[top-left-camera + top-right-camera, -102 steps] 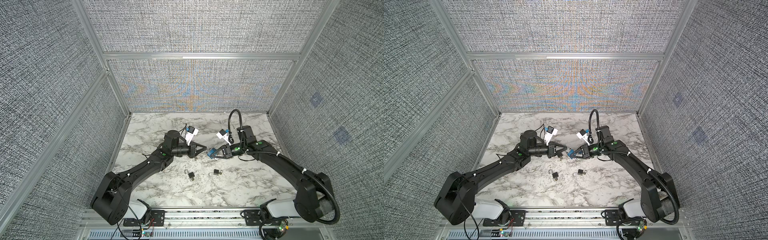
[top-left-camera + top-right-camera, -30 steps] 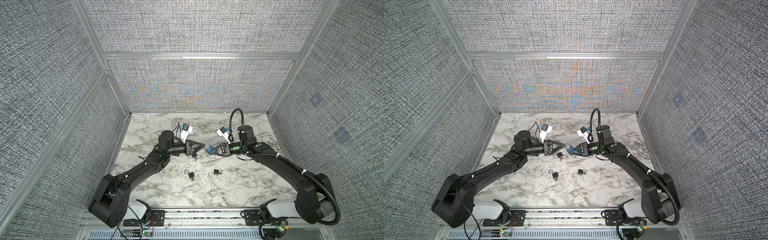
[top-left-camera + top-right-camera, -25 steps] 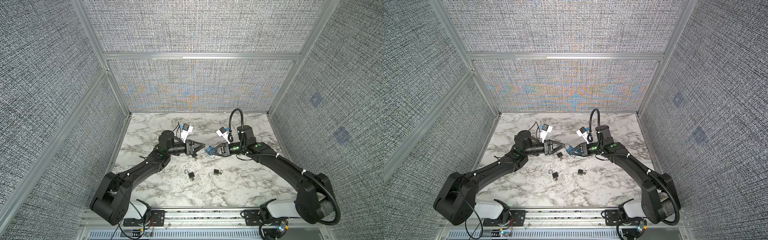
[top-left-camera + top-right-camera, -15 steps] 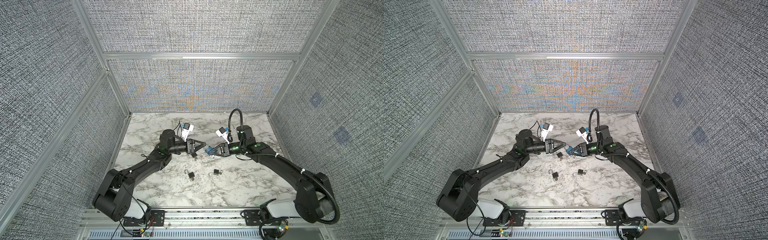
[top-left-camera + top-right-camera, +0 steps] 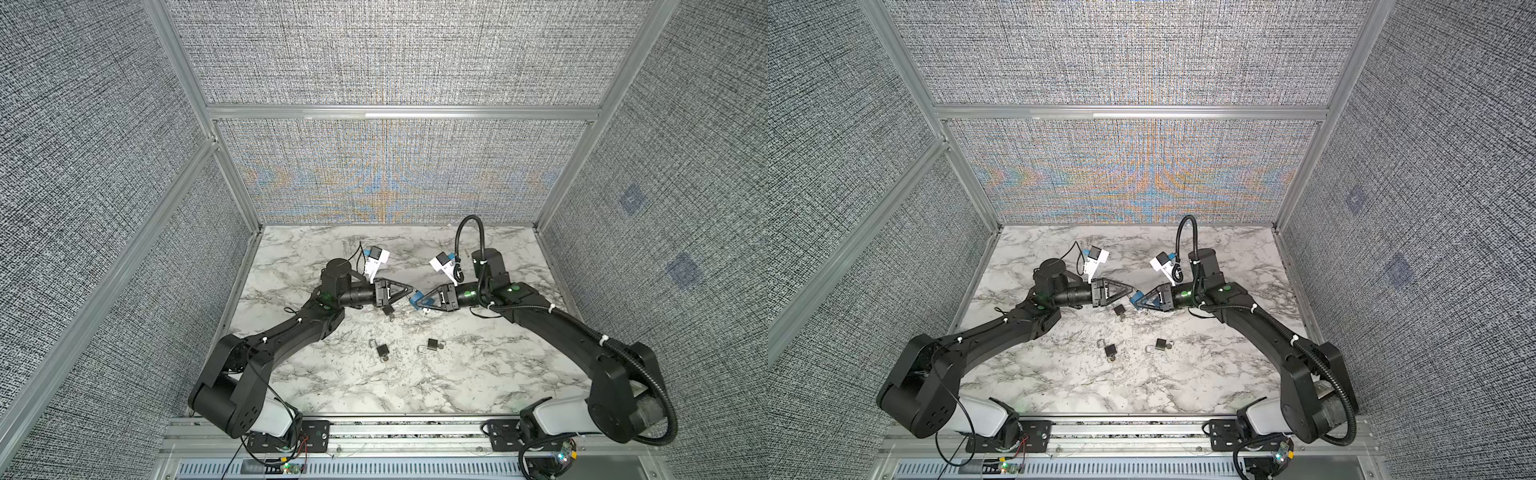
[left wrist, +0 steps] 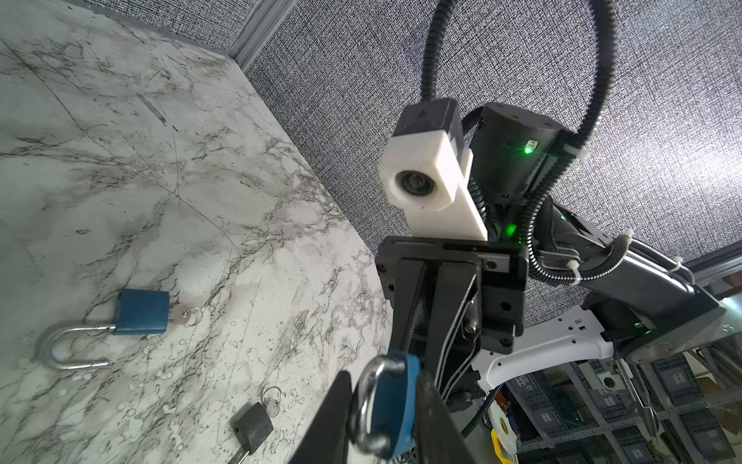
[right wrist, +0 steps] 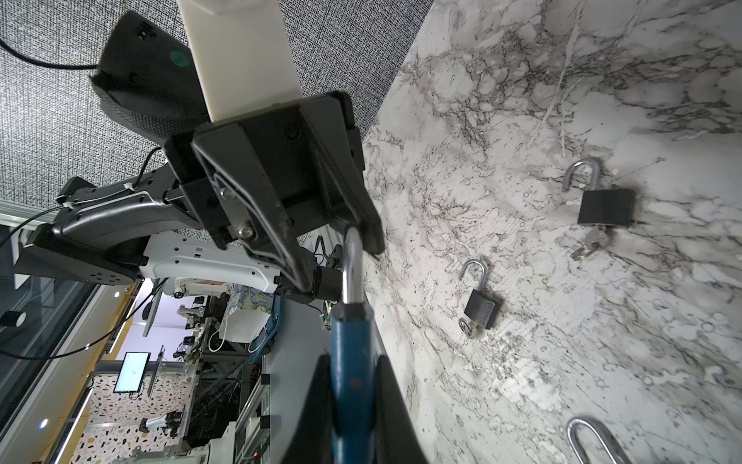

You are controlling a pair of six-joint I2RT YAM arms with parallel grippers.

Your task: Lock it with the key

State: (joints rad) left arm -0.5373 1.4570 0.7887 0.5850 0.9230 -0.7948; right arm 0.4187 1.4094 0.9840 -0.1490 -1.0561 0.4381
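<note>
My right gripper (image 5: 414, 300) (image 7: 353, 361) is shut on the body of a blue padlock (image 7: 351, 353) and holds it in the air above the marble table (image 5: 457, 374). The padlock's steel shackle (image 7: 352, 265) points at my left gripper (image 5: 410, 289) (image 6: 381, 375). In the left wrist view the left jaws stand either side of the blue padlock (image 6: 395, 395), one finger against the shackle (image 6: 367, 401) and the other against the body. The two grippers meet tip to tip in both top views. This padlock's key is hidden.
Three more padlocks lie on the marble near the grippers, keys in them: one under the left gripper (image 5: 388, 311), two with open shackles nearer the front (image 5: 381, 350) (image 5: 433, 343). Grey fabric walls with aluminium posts (image 5: 232, 183) enclose the table.
My left gripper has kept its tips at the held padlock, and its jaws have narrowed onto it. The right arm and the padlocks on the table have stayed still.
</note>
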